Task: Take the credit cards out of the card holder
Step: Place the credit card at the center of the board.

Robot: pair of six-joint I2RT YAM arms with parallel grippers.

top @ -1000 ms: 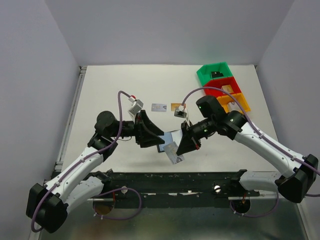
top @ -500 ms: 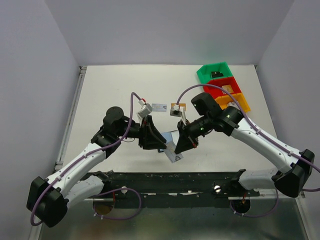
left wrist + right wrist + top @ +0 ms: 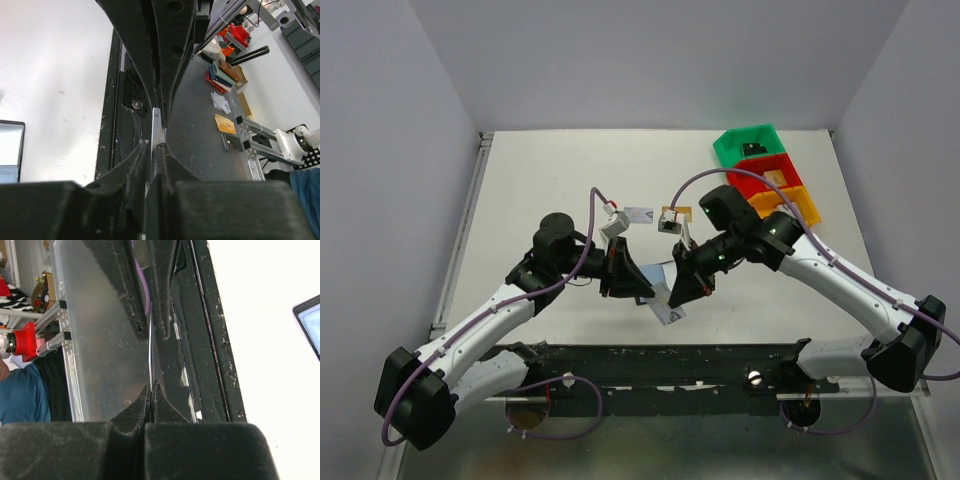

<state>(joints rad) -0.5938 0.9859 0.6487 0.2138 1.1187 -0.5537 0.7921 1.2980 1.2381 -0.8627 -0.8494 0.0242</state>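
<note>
top view: card holder (image 3: 660, 273) mostly covered by left gripper (image 3: 641, 291) and right gripper (image 3: 673, 297), pockets unreadable | green bin (image 3: 722, 152): dark item (image 3: 752, 150) inside too small to name | left wrist: holder cut off at left edge; card (image 3: 156, 125) seen edge-on, face hidden, grip on it unclear | right wrist: card edge-on in closed fingers, colour hidden

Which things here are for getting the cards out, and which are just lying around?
For the job:
card holder, silver card by it, grey card and orange card farther back.

Just lying about:
green bin, red bin, orange bin.
</note>
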